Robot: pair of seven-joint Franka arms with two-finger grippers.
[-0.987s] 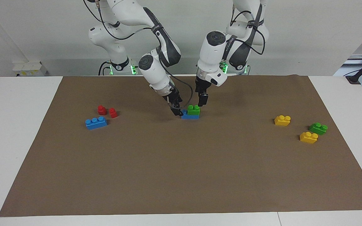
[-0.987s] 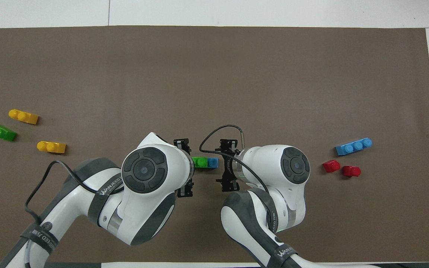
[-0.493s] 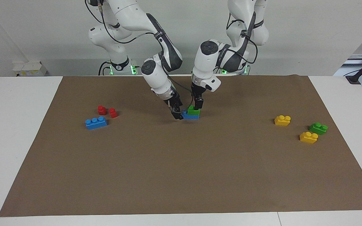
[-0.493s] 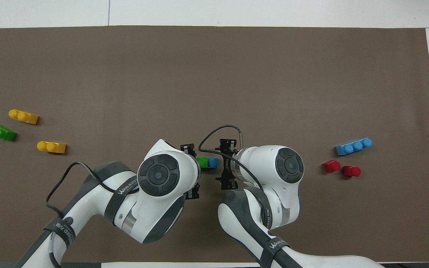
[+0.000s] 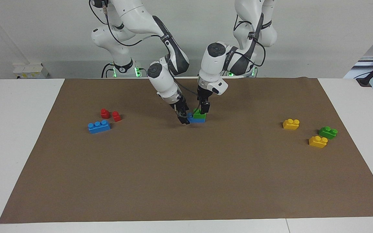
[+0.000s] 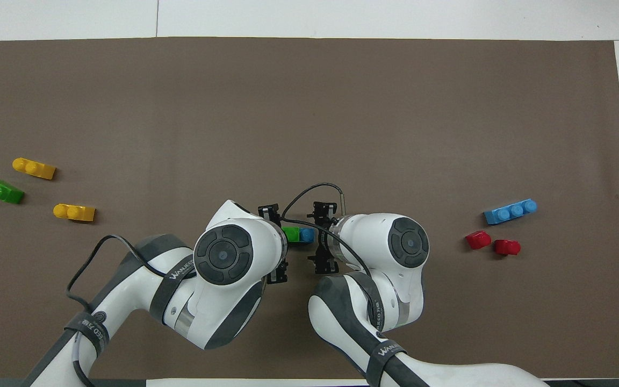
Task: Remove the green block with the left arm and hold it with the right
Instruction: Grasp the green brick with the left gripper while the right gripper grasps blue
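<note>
The green block [image 5: 199, 114] [image 6: 290, 235] sits pressed onto one end of a blue brick [image 5: 197, 119] [image 6: 307, 235] in the middle of the brown mat. My left gripper [image 5: 203, 110] [image 6: 275, 243] is open and low over the green block, one finger on each side of it. My right gripper [image 5: 183, 117] [image 6: 321, 237] is open at the blue brick's bare end, its fingers down at the mat. Whether either gripper touches a brick cannot be told.
Toward the left arm's end lie another green brick [image 5: 328, 132] and two yellow bricks [image 5: 291, 124] [image 5: 318, 141]. Toward the right arm's end lie a long blue brick [image 5: 99, 126] and two small red pieces [image 5: 105, 113] [image 5: 117, 116]. The mat [image 5: 186, 181] lies on a white table.
The left gripper has come lower over the green block. The right gripper has edged in at the blue brick's end. The bricks have not moved.
</note>
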